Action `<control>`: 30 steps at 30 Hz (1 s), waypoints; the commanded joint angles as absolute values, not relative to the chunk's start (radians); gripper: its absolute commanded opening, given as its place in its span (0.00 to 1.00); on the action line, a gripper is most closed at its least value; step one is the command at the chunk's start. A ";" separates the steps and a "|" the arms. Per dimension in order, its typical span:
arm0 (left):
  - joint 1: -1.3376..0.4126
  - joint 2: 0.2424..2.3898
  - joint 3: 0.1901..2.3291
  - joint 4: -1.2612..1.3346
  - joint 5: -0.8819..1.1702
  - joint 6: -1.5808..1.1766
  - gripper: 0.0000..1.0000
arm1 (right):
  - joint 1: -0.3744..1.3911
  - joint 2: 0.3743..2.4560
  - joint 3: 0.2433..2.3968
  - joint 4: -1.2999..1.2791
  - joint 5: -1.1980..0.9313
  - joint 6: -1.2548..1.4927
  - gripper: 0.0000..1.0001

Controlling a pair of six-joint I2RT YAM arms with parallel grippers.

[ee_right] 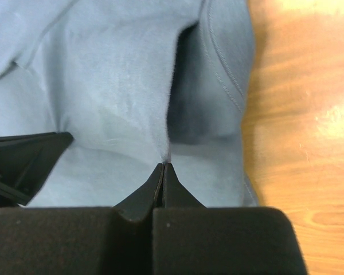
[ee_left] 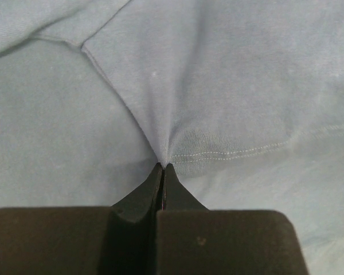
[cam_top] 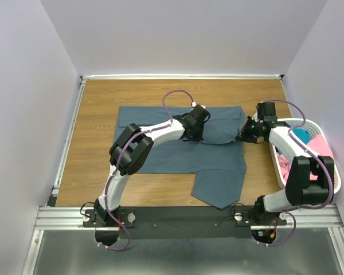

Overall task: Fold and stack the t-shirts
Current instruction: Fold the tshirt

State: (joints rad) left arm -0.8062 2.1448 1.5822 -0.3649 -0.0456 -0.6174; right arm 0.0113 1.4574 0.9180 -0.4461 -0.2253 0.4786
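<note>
Slate blue-grey soft knit t-shirt (cam_top: 218, 166) lies on the brown wood-grain bench (cam_top: 97, 120), mid-bench and slightly right of centre. It is spread mostly flat, with one angular flap reaching toward the near edge. Seen close in the left wrist view, the cloth (ee_left: 246, 86) is a matte, fine-ribbed jersey. A double row of pale stitching runs along a hem just right of the fingertips, and a seamed edge crosses the upper left. Left tool (ee_left: 163, 167): black wedge-shaped fingers pressed together, pinching a small tuck of this shirt. Wrinkles fan out and upward from the pinch point. In the top view the left tool (cam_top: 195, 136) sits on the far half of the shirt, near its middle. Right tool (ee_right: 163, 166): same black tapered fingers, closed on a raised fold of the same shirt (ee_right: 114, 86). Here the fabric stands up in a soft ridge with a shadowed pocket beside it, and a stitched hem curves down the right side. Bare glossy bench wood (ee_right: 309, 114) shows directly beyond that hem. In the top view the right tool (cam_top: 242, 134) grips at the shirt's far right edge, level with the left tool and well apart from it. White slotted plastic basket (cam_top: 334, 182), oval with a rounded rim, stands at the right side of the bench beside the right arm. It holds the crumpled pink cloth shirt (cam_top: 284, 166) and the teal cloth shirt (cam_top: 302, 136), the teal toward the far end. Both arms have white shells, black joints and looped purple cables.
</note>
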 commanded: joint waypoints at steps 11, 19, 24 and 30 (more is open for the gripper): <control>-0.804 2.100 1.575 -0.420 0.055 -0.587 0.10 | 0.005 1.500 0.856 -0.494 -0.141 0.456 0.03; -0.802 2.002 1.510 -0.382 0.054 -0.617 0.30 | 0.006 1.448 0.793 -0.499 -0.150 0.480 0.10; -0.782 1.913 1.447 -0.353 0.040 -0.632 0.42 | 0.005 1.388 0.798 -0.503 -0.206 0.471 0.20; -0.646 1.764 1.341 -0.310 -0.023 -0.637 0.65 | 0.005 1.419 0.928 -0.503 -0.175 0.480 0.39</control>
